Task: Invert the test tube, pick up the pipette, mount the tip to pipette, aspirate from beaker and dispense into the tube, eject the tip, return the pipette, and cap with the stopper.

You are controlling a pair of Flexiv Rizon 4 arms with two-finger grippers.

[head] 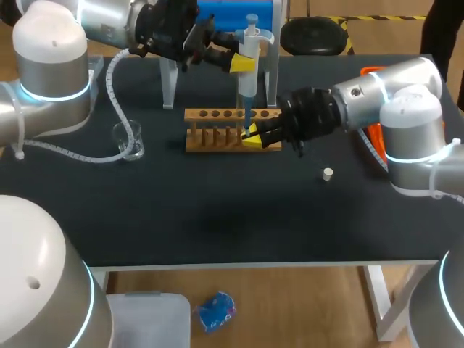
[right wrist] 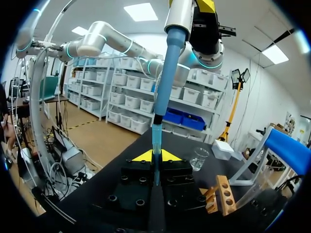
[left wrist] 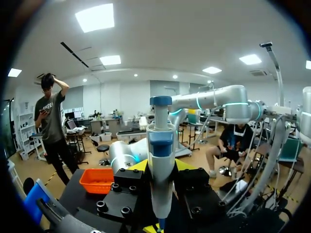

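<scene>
Left fingers (head: 243, 64) clamp pipette (head: 249, 81); right fingers (head: 254, 141) hold blue tip in front of rack (head: 217, 132). Mount tip: keep pipette end lined up with tip, press on.

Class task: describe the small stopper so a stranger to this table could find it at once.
On the black table, find the wooden rack at its middle. Right of it, nearer the front edge, the stopper lies alone: a small white plug, unlike the clear beaker far left.
</scene>
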